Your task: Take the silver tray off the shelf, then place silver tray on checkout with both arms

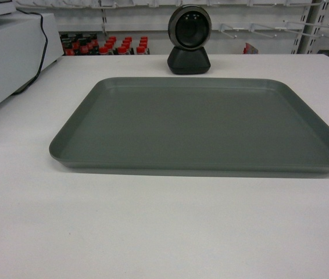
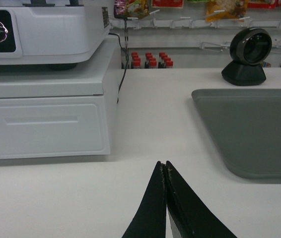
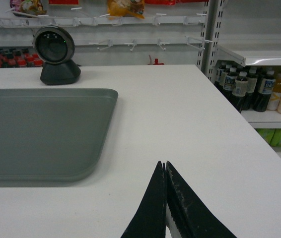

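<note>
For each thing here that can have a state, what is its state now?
silver tray: lying flat on the checkout, empty, not held.
left gripper: fingers shut, holding nothing, beside the tray.
right gripper: fingers shut, holding nothing, beside the tray.
cash drawer: closed.
scanner: standing upright behind the tray.

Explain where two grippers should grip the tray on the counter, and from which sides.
Probably the tray's two short ends, one gripper from each side. It lies flat, far wider than a gripper, so only its low raised rim offers a pinch.
</note>
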Motion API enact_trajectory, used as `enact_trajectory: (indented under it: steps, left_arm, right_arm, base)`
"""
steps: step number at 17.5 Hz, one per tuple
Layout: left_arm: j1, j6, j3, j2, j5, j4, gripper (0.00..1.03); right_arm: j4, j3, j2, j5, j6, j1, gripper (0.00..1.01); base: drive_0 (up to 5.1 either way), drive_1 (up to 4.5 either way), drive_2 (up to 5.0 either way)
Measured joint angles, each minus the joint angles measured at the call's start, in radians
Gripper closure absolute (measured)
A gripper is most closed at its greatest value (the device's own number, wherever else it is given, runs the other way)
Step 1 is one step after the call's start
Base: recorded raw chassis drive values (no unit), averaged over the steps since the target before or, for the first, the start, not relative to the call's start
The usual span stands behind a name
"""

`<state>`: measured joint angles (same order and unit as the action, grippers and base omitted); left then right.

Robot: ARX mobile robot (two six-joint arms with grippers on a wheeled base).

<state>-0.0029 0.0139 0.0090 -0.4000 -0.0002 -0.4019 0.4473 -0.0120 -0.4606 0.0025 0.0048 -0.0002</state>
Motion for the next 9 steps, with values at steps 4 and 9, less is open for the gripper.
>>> enact_trajectory:
  steps: [4,9]
  left_arm:
    - [0.0,0.0,0.0,0.111,0.0,0.111,1.01]
    - [0.0,0.0,0.0,0.2,0.0,0.202,1.01]
  right_arm:
    - [-0.123,0.0,0.134,0.0,0.0,0.0,0.99]
    - [-0.219,0.0,0.237,0.0,0.0,0.0,0.99]
  base:
    - [0.0,0.0,0.0]
    - [0.0,0.0,0.0]
